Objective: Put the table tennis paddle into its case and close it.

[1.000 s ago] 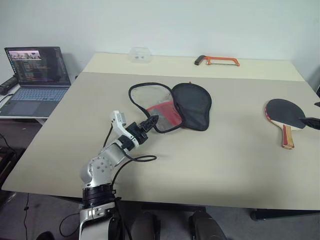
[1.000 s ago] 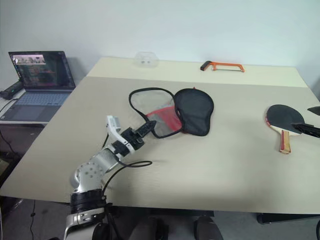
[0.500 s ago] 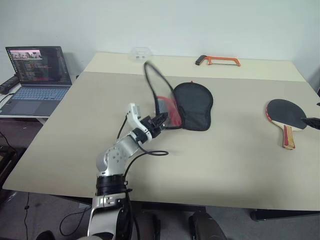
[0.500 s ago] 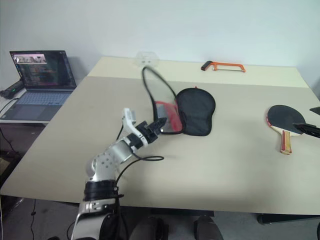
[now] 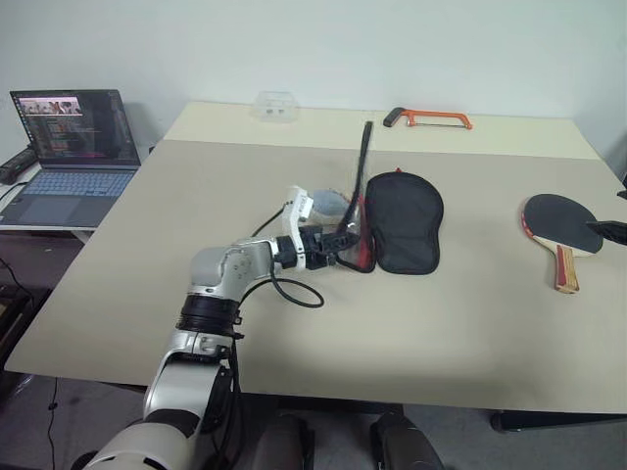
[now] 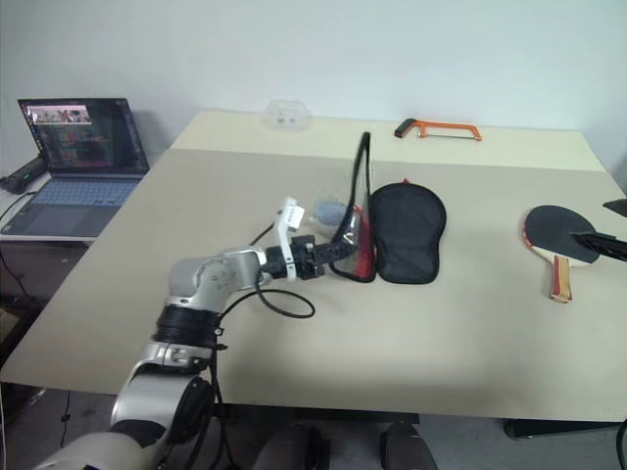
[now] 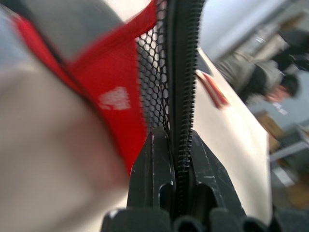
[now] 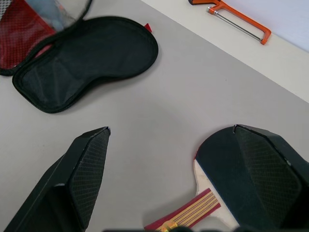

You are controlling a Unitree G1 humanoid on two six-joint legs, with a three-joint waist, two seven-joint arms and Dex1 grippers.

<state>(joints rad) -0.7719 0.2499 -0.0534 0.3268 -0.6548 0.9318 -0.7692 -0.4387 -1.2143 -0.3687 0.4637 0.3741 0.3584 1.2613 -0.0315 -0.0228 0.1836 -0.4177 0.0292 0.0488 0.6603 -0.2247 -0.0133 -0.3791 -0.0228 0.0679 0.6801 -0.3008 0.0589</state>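
While the case (image 5: 404,223) is lying open near the middle of the table (image 5: 441,333), the left gripper (image 5: 345,238) is pinching the zipped edge of its clear-and-red half, and that half is standing up on edge, almost upright, with its black rim rising toward the far side of the table. In the left wrist view the two black fingers (image 7: 153,166) are pressing together on the black zipper band of the case, with red fabric and black mesh just beside them. The other half of the case, the black fabric one, is lying flat on the table to the right of the raised half, its inner side facing up. The table tennis paddle (image 5: 559,224) is lying flat well apart from the case, near the table's right edge, black blade toward the far side and striped handle pointing toward the near edge. The right gripper (image 8: 169,179) is hanging over the paddle with its fingers spread wide and nothing between them; the handle's end is showing between the two fingers in the right wrist view. An orange hacksaw (image 5: 427,119) is lying at the far edge of the table, and a small clear container (image 5: 274,106) is sitting at the far left. A laptop (image 5: 71,147) is standing open on a side desk to the left.
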